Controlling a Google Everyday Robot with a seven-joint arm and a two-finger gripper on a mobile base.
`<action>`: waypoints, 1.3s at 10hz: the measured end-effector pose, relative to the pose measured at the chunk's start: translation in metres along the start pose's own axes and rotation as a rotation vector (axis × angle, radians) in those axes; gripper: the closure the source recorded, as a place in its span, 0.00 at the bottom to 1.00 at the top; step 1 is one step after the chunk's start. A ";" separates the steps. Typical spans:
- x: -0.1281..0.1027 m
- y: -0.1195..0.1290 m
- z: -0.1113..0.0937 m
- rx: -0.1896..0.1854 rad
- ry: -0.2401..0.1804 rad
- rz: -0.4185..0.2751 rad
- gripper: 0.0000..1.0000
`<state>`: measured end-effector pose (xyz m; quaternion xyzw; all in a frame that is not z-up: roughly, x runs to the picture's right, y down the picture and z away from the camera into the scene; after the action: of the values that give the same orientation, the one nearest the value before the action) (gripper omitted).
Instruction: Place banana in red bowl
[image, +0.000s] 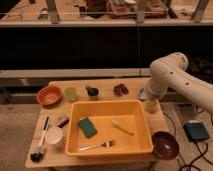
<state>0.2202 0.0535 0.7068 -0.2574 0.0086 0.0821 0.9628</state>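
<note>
claw (150, 102) hangs high at table's (50, 159) right side, just beside yellow tub's (142, 150) far-right corner, nothing in it. banana (122, 126) lies inside tub, right of green sponge (88, 127). red bowl (49, 95) sits on table's back-left, well apart from banana.

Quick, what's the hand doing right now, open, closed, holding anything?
Hand: open or closed cannot be told; it sits over the table's right edge, beside the yellow tub. The banana lies in that tub, not held.
</note>
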 end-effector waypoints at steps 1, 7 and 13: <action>0.004 0.001 0.000 -0.002 0.006 0.004 0.35; -0.040 0.036 0.016 -0.042 -0.145 -0.056 0.35; -0.105 0.083 0.081 -0.114 -0.267 -0.125 0.35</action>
<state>0.1012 0.1489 0.7421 -0.2985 -0.1403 0.0561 0.9424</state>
